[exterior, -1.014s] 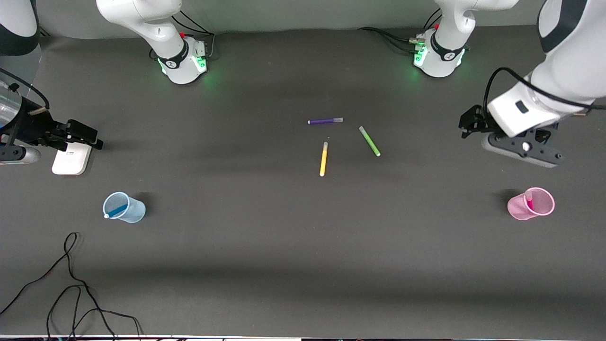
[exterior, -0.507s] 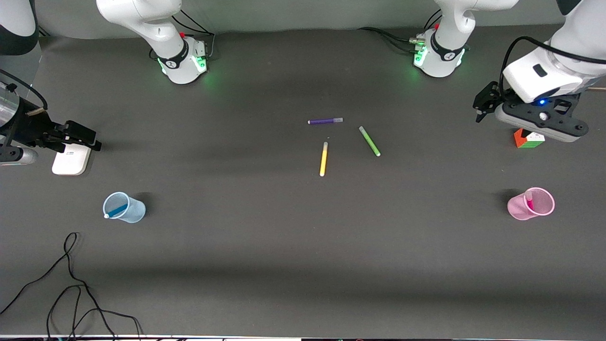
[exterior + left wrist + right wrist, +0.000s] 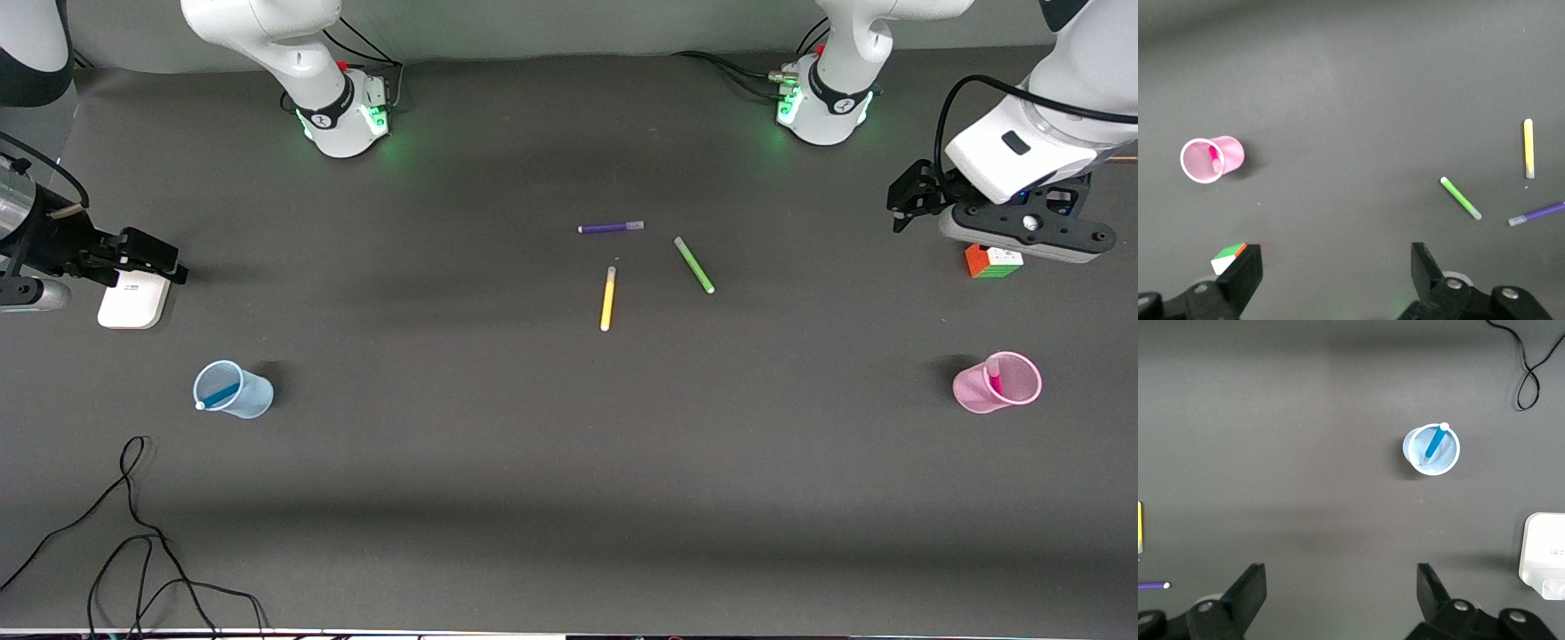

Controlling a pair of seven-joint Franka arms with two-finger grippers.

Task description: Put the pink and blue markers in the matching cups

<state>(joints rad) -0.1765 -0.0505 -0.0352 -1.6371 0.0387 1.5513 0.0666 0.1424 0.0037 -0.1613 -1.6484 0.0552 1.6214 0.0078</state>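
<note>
The pale blue cup (image 3: 233, 390) stands upright toward the right arm's end of the table with the blue marker (image 3: 218, 394) leaning inside it; both show in the right wrist view (image 3: 1431, 449). The light pink cup (image 3: 997, 384) stands toward the left arm's end with the pink marker (image 3: 993, 378) inside it; it also shows in the left wrist view (image 3: 1208, 160). My left gripper (image 3: 1336, 257) is open and empty, up over a colour cube. My right gripper (image 3: 1341, 577) is open and empty, over bare table beside a white device.
A purple pen (image 3: 611, 228), a green pen (image 3: 693, 264) and a yellow pen (image 3: 608, 298) lie mid-table. A colour cube (image 3: 992, 261) sits under the left hand (image 3: 1022, 233). A white device (image 3: 133, 300) lies near the right hand (image 3: 44, 267). A black cable (image 3: 133, 533) lies near the front edge.
My left gripper has moved away from the pink cup toward its base end, and the colour cube now shows under it. The right arm has barely shifted. Cups and pens have not moved.
</note>
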